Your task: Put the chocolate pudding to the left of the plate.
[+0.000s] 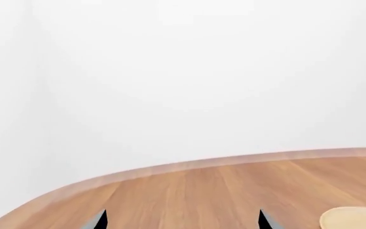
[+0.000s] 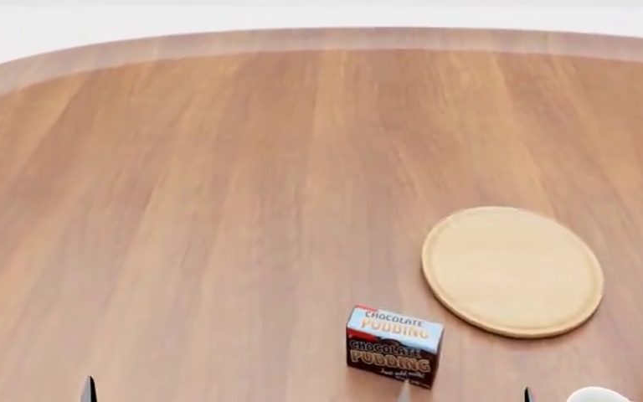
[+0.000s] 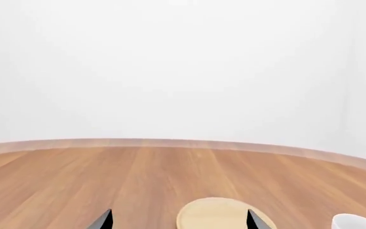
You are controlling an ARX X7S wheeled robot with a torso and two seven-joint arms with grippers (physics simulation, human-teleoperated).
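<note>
On the table (image 2: 187, 209): one chocolate pudding (image 2: 394, 345), one plate (image 2: 512, 270); both grippers spread.

The plate (image 3: 224, 214) is seen on the wooden table (image 3: 106, 176), between two dark, spread fingertips (image 3: 105, 220).

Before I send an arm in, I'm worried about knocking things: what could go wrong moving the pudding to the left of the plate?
1. The chocolate pudding stands upright on a narrow base; an off-centre pinch could tip it.
2. It sits close to the plate, so a wide approach might nudge the plate.
3. A white mug sits near the table's front edge, close to the right pincer; that arm could clip it.
</note>
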